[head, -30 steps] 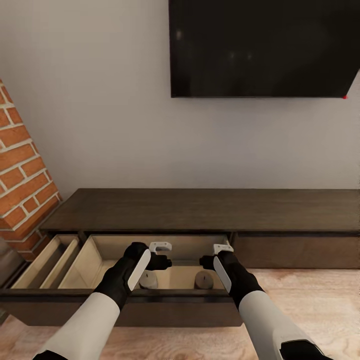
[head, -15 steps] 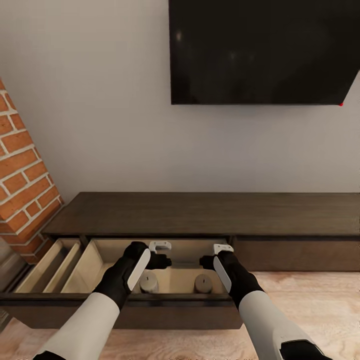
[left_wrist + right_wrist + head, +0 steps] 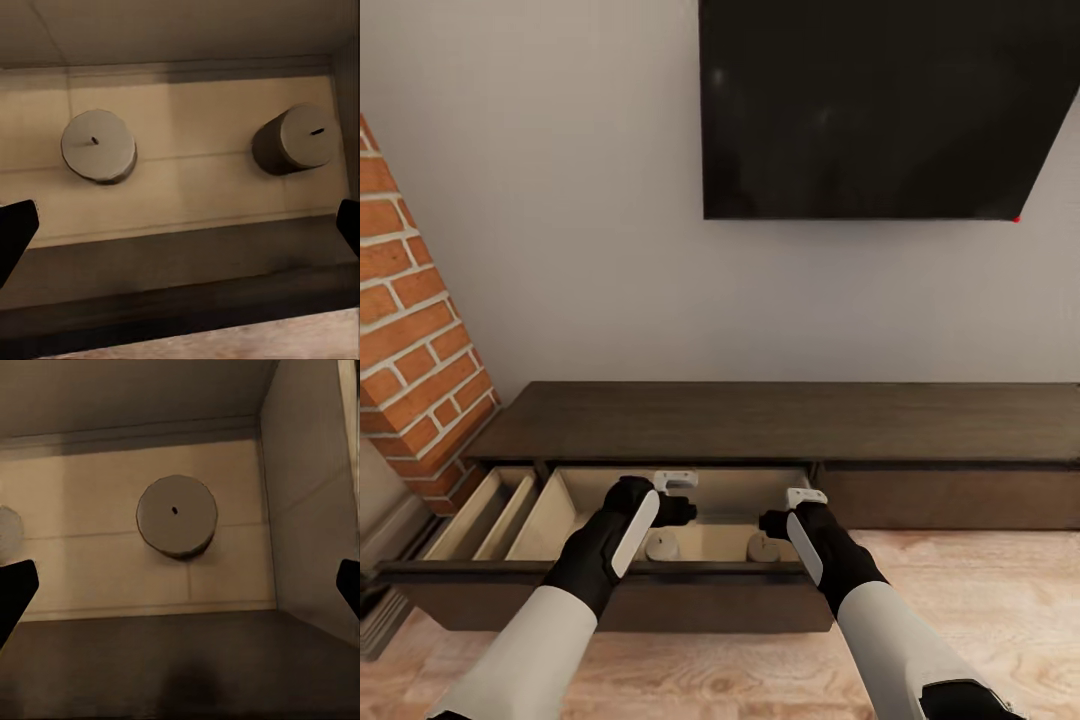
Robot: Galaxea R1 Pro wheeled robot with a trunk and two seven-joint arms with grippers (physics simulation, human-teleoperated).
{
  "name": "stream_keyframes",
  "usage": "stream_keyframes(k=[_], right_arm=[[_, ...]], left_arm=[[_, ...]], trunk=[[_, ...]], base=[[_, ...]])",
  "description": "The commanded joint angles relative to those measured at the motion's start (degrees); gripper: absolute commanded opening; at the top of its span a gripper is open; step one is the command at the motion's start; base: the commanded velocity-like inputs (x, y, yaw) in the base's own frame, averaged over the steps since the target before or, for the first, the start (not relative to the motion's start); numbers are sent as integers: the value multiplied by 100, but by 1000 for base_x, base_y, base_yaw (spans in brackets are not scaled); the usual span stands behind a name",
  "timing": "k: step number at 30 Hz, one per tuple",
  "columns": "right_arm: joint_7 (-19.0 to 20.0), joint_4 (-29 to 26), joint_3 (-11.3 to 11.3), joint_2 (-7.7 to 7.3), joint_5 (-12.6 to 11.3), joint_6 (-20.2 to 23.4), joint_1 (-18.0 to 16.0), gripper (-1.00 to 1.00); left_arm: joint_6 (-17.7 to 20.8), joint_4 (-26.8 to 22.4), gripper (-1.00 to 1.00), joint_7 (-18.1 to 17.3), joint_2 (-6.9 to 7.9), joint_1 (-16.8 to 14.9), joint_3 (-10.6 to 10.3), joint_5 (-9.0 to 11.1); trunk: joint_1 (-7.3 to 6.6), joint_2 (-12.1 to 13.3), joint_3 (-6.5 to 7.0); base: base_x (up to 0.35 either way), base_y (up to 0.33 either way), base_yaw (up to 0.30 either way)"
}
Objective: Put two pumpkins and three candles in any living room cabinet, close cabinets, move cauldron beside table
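Note:
The cabinet [image 3: 780, 420] is a long, low dark-brown unit against the wall, with a wide drawer [image 3: 480, 598] pulled out. Two grey-beige candles stand upright on the drawer's pale floor: the left candle [image 3: 661, 545] [image 3: 98, 145] and the right candle [image 3: 763, 547] [image 3: 296, 139] [image 3: 177, 515]. Above the left candle hangs my left gripper [image 3: 678, 500] [image 3: 180, 229], open and empty. My right gripper [image 3: 785, 512] [image 3: 180, 592] hovers over the right candle, also open and holding nothing. The pumpkins, cauldron and table are out of view.
A brick fireplace [image 3: 415, 330] rises at the left, close to the drawer's end. A black TV [image 3: 880, 100] hangs on the wall above the cabinet. A narrower divided compartment [image 3: 485, 510] lies open at the left. Wood floor [image 3: 980, 590] stretches to the right.
The whole view has shifted, so the camera moved; the cabinet and drawer look a little farther away. Both candles stay in place. Both grippers remain open above them.

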Motion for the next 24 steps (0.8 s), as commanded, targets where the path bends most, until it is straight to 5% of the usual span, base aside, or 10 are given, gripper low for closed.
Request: stream_keyframes(k=[1, 24], right_arm=[[-52, -8, 14, 0, -61, 18, -2, 100], [-53, -3, 9, 0, -61, 8, -2, 100]], left_arm=[[16, -12, 100, 64, 2, -3, -8, 60], [16, -36, 100, 182, 2, -2, -16, 67]], trunk=[[-27, 39, 13], [-532, 962, 426]], base=[[-328, 0, 0], [-311, 0, 0]])
